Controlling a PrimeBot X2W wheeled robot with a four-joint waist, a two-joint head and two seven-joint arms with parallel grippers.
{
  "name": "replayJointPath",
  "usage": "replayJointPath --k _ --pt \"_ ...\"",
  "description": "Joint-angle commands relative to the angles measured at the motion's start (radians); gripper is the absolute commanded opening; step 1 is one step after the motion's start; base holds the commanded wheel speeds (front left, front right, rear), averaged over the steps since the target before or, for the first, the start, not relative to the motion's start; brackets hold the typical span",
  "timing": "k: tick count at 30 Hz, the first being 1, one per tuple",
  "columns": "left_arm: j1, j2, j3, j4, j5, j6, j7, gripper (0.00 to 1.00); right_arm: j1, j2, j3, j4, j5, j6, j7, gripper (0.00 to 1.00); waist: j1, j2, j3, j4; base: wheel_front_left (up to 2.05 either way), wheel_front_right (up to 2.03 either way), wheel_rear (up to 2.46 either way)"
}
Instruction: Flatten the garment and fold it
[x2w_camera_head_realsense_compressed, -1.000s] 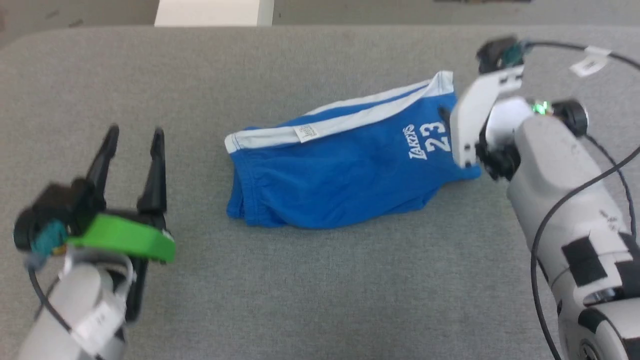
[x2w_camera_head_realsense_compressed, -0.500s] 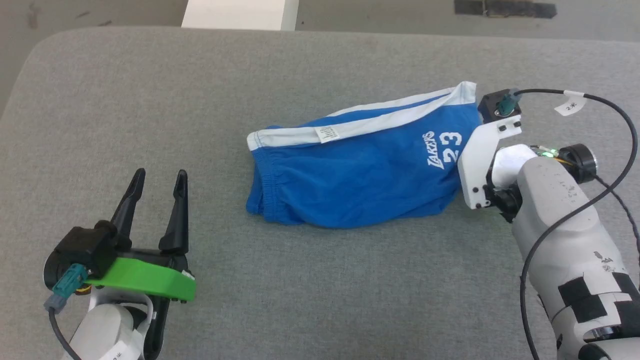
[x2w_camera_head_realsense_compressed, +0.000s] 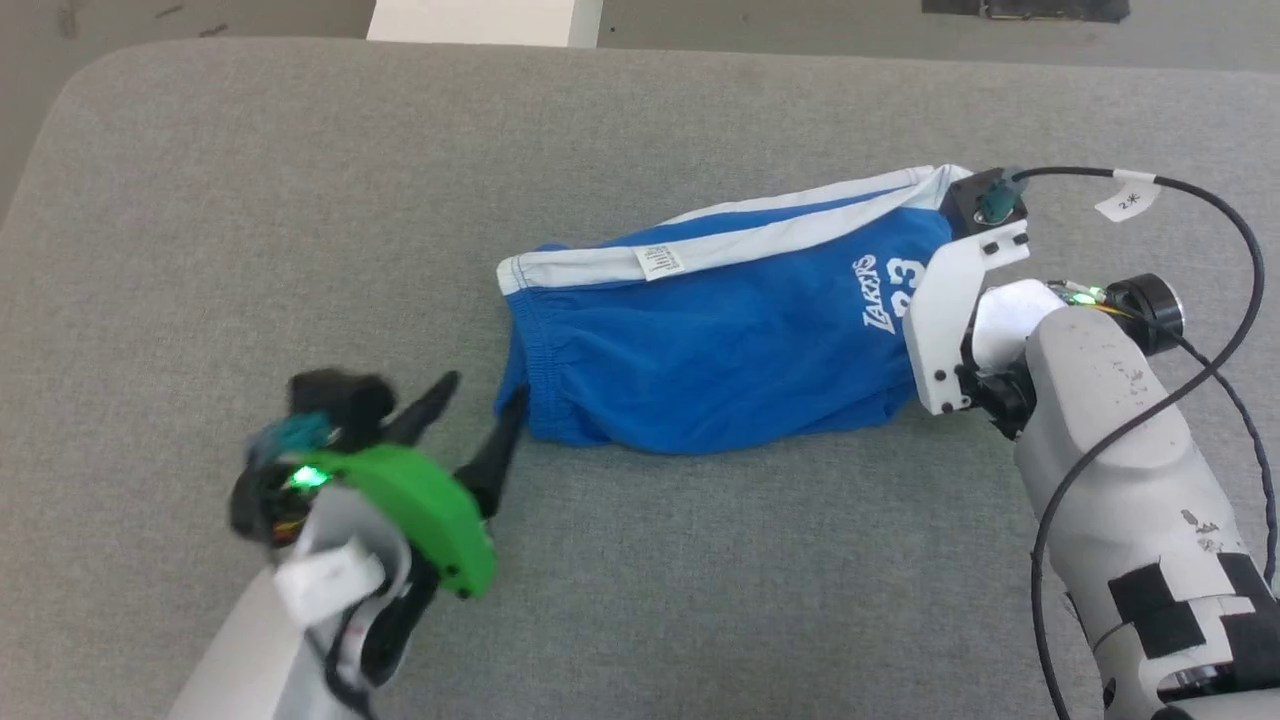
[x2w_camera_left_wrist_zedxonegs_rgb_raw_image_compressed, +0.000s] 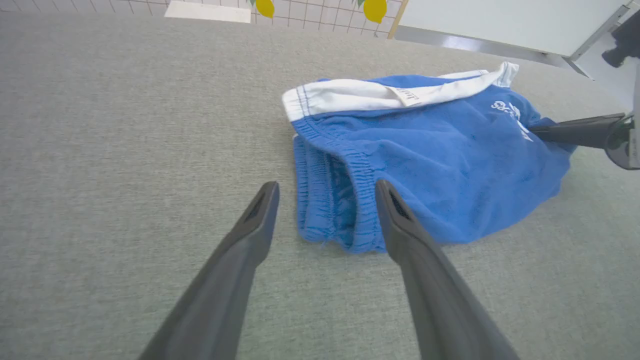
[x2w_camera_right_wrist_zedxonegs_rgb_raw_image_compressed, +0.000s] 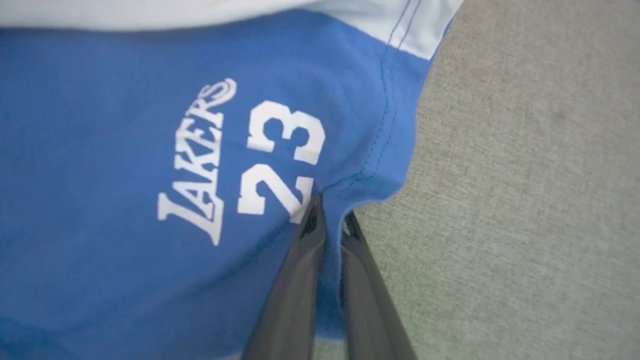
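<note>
The garment (x2w_camera_head_realsense_compressed: 720, 340), bright blue shorts with a white side stripe and white "LAKERS 23" lettering, lies crumpled and stretched left to right mid-table. My left gripper (x2w_camera_head_realsense_compressed: 485, 392) is open at its waistband end. In the left wrist view the gathered waistband (x2w_camera_left_wrist_zedxonegs_rgb_raw_image_compressed: 335, 200) lies between the tips of that gripper (x2w_camera_left_wrist_zedxonegs_rgb_raw_image_compressed: 326, 186). My right gripper (x2w_camera_right_wrist_zedxonegs_rgb_raw_image_compressed: 332, 210) is shut on a pinch of blue cloth at the hem, just beside the number on the garment (x2w_camera_right_wrist_zedxonegs_rgb_raw_image_compressed: 125, 100). In the head view its white wrist bracket (x2w_camera_head_realsense_compressed: 945, 300) covers the fingers and part of the number.
The grey cloth-covered table (x2w_camera_head_realsense_compressed: 300, 200) has a rounded far-left corner. A white block (x2w_camera_head_realsense_compressed: 480, 20) stands beyond the far edge. A black cable (x2w_camera_head_realsense_compressed: 1225, 220) loops off my right wrist. Bare table lies in front of the garment.
My left gripper has moved right and down to the waistband end, still open. My right gripper has shut on the hem by the number. The head camera also shifted.
</note>
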Motion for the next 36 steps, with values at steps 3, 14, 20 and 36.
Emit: replayJointPath --k 3,14,20,36 --pt "-0.08 -0.002 -0.042 -0.018 -0.011 0.036 0.169 1.0 0.034 -0.004 0.021 -0.019 0.014 -0.001 0.021 0.0 0.0 0.0 -0.004 -0.02 0.0 0.0 0.0" --pt "-0.184 0.04 -0.097 0.187 0.029 0.099 0.43 1.0 0.052 -0.004 0.121 -0.107 0.106 -0.001 0.047 0.0 0.0 0.0 0.028 -0.079 0.0 0.0 0.0" --pt "-0.165 0.026 -0.097 0.245 -0.043 0.055 0.469 0.0 0.068 -0.004 0.146 -0.156 0.131 -0.001 0.051 0.0 0.0 0.0 0.034 -0.095 0.0 0.0 0.0" --pt "-0.056 0.059 0.087 0.089 -0.252 0.059 0.443 0.0 0.307 -0.004 0.091 -0.434 0.253 -0.001 0.023 0.0 0.0 0.0 -0.115 -0.126 0.0 0.0 0.0"
